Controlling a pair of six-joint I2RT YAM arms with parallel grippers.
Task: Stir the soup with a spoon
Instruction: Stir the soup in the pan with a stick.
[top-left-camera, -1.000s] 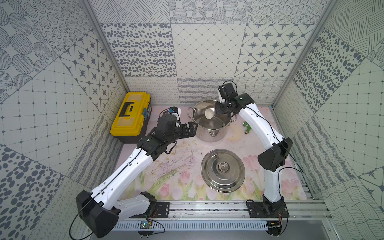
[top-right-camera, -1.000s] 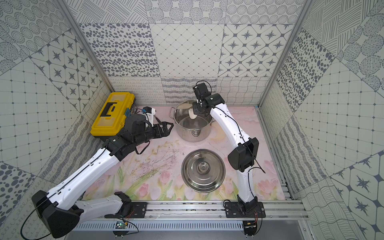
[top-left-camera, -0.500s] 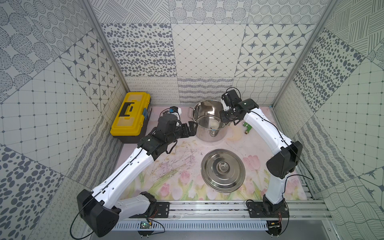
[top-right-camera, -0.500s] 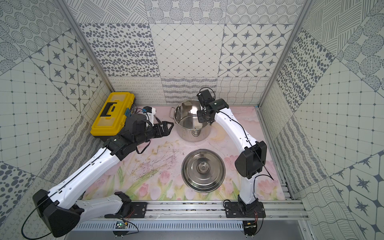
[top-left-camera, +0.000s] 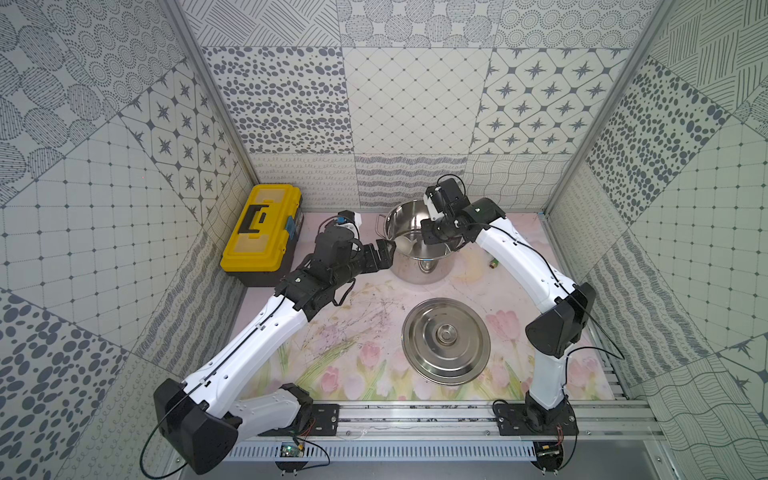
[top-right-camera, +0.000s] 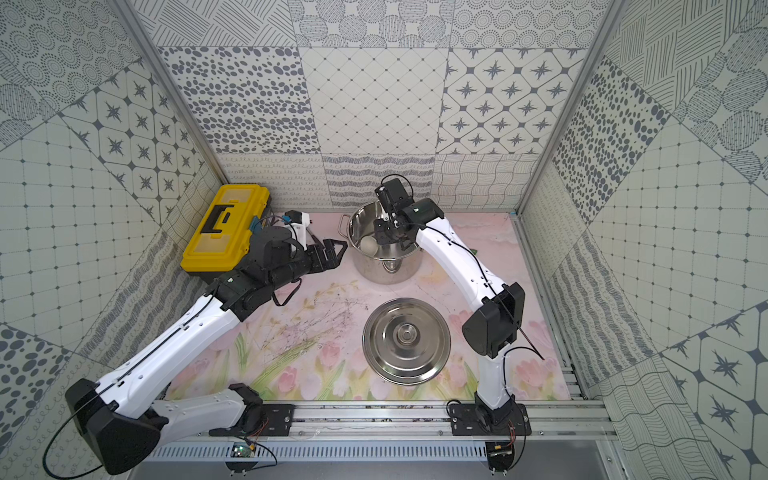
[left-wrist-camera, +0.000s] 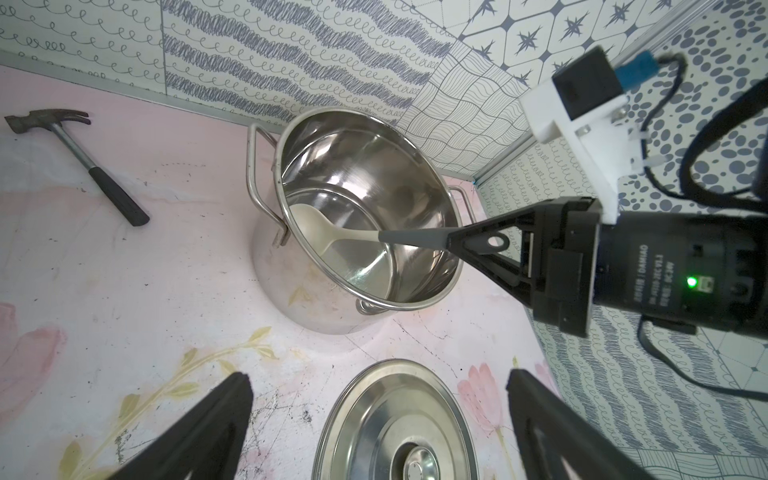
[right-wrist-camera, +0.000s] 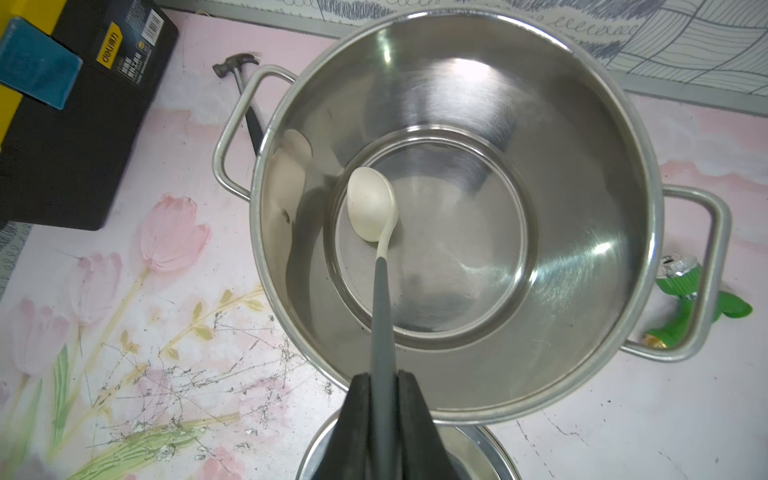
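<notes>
A: Where is the spoon now?

B: R claw is clamping the grey handle, closed tight on it. I am holding it high on the handle & tilted, so the white bowl is reaching deep inside the pot, close to the bottom edge.

A: And L claw?

B: It is standing wide open, gripping nothing, just beside the pot, prob. for steadying it. Lid is lying apart, so the opening is free.

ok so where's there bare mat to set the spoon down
Widest bare patch: the mat between the lid and the left arm. A smaller one in the back right corner, beyond the green nozzle. Crowded: between the toolbox and the pot, with the hammer and the open left gripper.
</notes>
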